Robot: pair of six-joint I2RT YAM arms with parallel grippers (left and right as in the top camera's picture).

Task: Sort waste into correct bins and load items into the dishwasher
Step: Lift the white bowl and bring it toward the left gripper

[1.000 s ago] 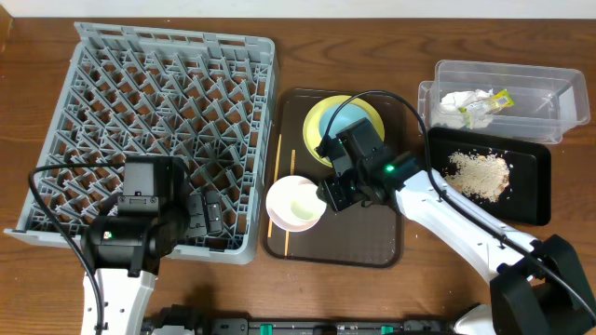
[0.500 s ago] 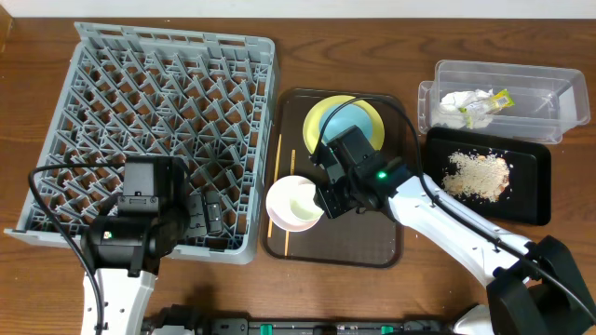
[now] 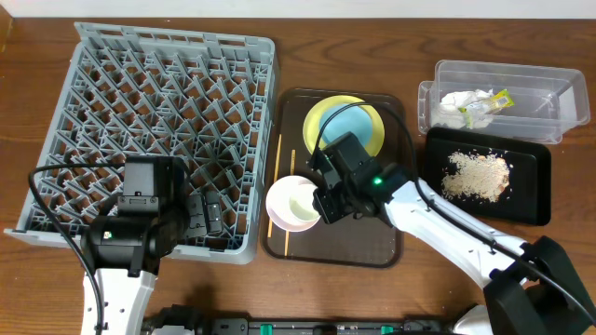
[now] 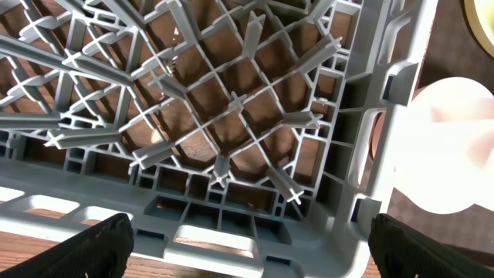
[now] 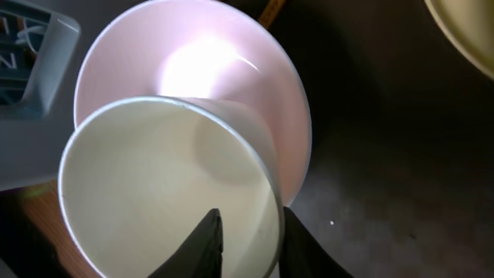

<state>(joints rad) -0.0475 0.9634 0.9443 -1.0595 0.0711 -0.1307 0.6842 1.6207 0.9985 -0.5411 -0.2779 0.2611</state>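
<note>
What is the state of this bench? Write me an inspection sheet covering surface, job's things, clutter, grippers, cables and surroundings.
Surface: wooden table, no spills seen.
Job's things: dish rack shows no dishes. On the brown serving tray, the light blue bowl sits on the yellow plate, the small white cup stands in the white-pinkish bowl, and the chopsticks lie by the left edge. The clear tub holds the napkin and wrapper. The black tray holds the crumbs.
Clutter: nothing seen.
Grippers: left gripper open over the rack's corner; right gripper closing, straddling the cup's rim.
Cables: black cable loops over the plate.
Surroundings: nothing seen.
</note>
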